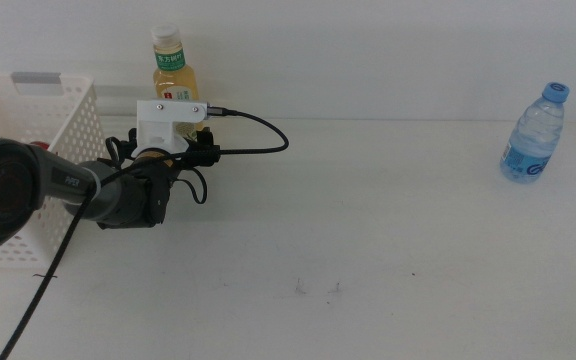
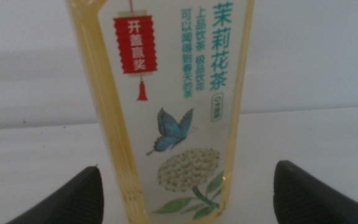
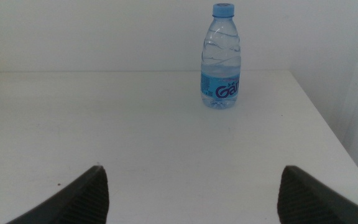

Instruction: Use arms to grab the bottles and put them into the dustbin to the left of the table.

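Left gripper (image 2: 182, 190), jaws spread wide, faces the smooth yellowish tea bottle (image 2: 163, 112) beside the perforated white dustbin (image 1: 43, 130); right gripper (image 3: 191, 193) likewise spread.

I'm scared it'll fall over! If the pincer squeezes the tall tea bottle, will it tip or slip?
The tea bottle is tall and narrow, so a nudge high up would probably tip it. It looks nearly full, so likely heavy enough to stand firm. Its smooth label might be slippery. The left pincer is open just in front of it, low down.
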Controlling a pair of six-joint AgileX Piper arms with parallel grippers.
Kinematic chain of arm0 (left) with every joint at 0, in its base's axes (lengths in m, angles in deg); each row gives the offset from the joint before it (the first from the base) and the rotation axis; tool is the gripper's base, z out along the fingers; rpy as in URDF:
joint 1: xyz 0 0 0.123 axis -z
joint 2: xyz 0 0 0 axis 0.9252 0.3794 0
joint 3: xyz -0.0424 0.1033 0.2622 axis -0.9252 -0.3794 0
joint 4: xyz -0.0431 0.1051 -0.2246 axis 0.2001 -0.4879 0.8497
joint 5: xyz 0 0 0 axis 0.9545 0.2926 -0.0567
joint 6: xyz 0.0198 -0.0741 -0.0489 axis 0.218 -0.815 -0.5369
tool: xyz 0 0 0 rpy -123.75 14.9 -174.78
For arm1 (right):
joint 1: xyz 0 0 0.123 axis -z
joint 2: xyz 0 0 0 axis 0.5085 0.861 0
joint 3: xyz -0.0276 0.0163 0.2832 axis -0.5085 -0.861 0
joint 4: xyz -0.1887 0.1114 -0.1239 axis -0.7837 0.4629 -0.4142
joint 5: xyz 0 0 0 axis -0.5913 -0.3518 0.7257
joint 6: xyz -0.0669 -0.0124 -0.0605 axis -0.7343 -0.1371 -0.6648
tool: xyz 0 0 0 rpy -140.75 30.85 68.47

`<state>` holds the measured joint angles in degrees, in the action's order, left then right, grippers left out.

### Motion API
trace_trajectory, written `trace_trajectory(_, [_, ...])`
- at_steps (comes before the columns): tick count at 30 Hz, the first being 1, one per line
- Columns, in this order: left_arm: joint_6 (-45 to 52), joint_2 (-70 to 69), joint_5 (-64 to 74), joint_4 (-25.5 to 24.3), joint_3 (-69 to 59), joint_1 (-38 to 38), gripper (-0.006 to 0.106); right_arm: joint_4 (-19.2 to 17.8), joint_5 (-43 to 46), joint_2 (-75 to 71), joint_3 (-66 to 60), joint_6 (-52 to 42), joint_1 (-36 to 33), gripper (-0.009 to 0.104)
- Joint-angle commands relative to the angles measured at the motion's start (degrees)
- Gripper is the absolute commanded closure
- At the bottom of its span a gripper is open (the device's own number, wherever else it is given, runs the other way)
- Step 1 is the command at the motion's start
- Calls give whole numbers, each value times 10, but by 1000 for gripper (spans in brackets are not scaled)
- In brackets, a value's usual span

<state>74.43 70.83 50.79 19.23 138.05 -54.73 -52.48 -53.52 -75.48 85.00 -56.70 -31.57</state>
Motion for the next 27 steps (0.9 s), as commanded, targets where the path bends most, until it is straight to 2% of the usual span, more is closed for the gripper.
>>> trace_trajectory(1, [1, 5, 0, 5, 10, -7, 7, -4, 4, -3, -2, -4, 5, 4])
trace_trajectory(9, [1, 11, 0, 3, 34, -15, 7, -4, 4, -3, -2, -4, 5, 4])
trace_trajectory(27, [-5, 87, 31, -1, 175, -26, 7, -4, 4, -3, -2, -4, 5, 4])
